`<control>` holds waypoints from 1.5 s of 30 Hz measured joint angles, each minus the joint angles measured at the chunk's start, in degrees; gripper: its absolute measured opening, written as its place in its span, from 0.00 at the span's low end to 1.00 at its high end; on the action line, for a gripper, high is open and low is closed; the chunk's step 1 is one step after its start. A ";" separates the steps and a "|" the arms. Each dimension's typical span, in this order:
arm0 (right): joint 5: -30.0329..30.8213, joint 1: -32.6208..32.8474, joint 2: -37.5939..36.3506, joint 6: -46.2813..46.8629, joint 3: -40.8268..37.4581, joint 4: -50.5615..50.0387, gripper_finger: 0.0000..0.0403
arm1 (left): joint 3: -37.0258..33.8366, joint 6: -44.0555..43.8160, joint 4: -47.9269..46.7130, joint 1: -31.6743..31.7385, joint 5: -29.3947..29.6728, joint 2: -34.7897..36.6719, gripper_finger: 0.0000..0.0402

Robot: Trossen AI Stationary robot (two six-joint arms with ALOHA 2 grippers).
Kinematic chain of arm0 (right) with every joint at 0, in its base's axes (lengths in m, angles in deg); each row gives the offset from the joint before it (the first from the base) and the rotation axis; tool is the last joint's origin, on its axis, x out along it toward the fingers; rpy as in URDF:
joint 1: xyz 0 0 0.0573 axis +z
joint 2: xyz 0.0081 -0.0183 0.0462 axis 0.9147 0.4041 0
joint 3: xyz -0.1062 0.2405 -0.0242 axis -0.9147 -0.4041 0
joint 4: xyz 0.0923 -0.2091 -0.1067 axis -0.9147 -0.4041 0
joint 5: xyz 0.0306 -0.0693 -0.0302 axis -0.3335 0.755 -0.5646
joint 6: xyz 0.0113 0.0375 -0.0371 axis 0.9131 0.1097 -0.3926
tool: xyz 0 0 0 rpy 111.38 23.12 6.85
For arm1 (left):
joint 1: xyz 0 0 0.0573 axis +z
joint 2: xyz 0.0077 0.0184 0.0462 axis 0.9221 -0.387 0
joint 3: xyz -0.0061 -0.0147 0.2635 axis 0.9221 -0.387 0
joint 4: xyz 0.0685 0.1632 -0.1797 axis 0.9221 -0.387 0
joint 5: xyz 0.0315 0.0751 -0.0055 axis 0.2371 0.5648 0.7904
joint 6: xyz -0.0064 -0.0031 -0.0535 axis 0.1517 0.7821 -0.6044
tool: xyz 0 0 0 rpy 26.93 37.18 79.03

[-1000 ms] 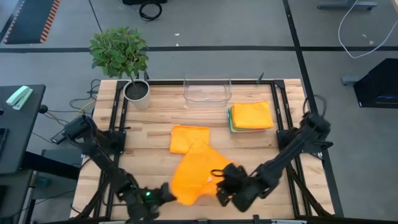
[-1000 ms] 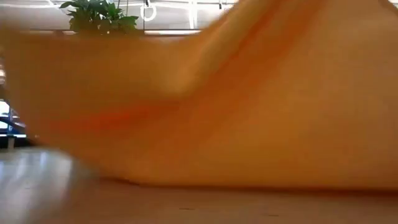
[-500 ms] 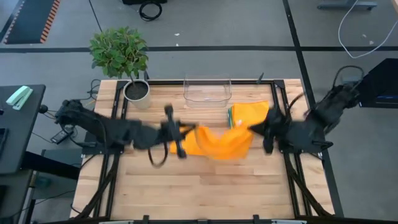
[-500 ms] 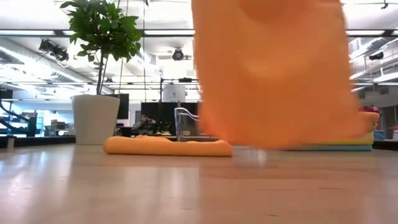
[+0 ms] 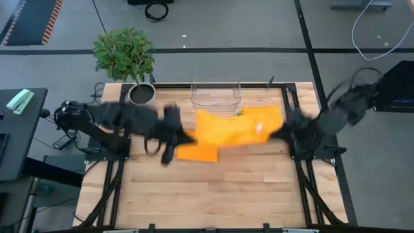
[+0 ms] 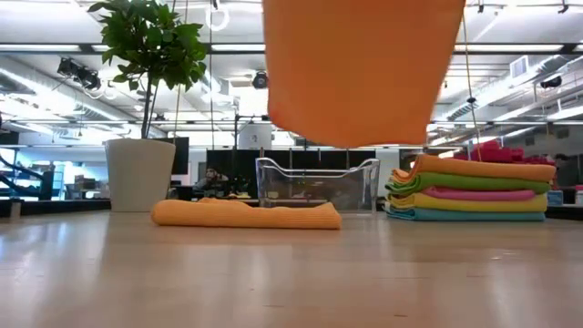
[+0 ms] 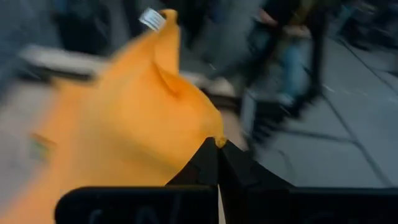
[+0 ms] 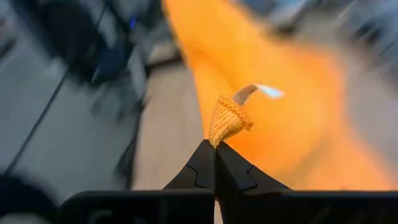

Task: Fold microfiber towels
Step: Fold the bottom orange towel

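Since half a second ago both arms have carried the cloth farther toward twelve o'clock, and it now hangs higher, clear of the low camera's middle ground. Left gripper (image 7: pixel 217 144), fingers pinched fully together, clamps one corner of the soft orange microfiber towel (image 5: pixel 226 128); right gripper (image 8: pixel 215 148), likewise closed tight, pinches the opposite corner, where the waffle-like weave bunches into a small cone beside a white tag (image 8: pixel 244 94) whose writing is too blurred to read. The same white tag (image 7: pixel 151 18) sticks up at the towel's far end in the left wrist view. The stretched towel hangs in the air between the two grippers, its lower edge sagging.

Under it, at table centre, lies a folded orange towel (image 6: pixel 246 215), a flat rounded slab. At two o'clock sits a neat stack of folded towels (image 6: pixel 472 189): orange, green, pink, yellow, blue. A clear plastic bin (image 6: pixel 317 183) stands at twelve o'clock, a white potted plant (image 6: pixel 139 173) at ten o'clock. The butcher-block wooden table (image 5: pixel 213 188) shows pale planks; behind is an office with ceiling strip lights.
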 joint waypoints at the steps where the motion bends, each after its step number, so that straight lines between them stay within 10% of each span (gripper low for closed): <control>1: -0.95 2.81 1.43 3.14 -1.68 0.00 0.01 | -1.72 -2.36 0.14 -2.97 0.09 -0.04 0.01; 6: 2.36 18.83 11.80 22.90 -13.97 9.98 0.01 | -18.93 -15.03 10.33 -19.15 9.49 -3.57 0.01; 11: 15.06 28.91 28.93 40.51 -24.88 40.14 0.01 | -38.43 -29.32 39.21 -32.32 22.15 -11.47 0.01; 18: 17.78 31.27 54.11 56.58 -17.33 54.94 0.01 | -44.97 -47.19 68.64 -40.86 35.09 -28.15 0.01; 23: 18.87 30.72 58.00 60.89 -5.71 43.88 0.01 | -36.79 -49.01 62.82 -40.84 35.95 -30.43 0.01; 32: 13.37 26.56 50.69 75.77 0.92 -6.96 0.01 | -22.96 -42.75 22.66 -26.96 36.46 -29.58 0.01; 45: 6.10 18.86 31.96 71.94 -29.92 5.07 0.01 | -23.00 -36.98 12.54 -12.35 25.74 -30.05 0.01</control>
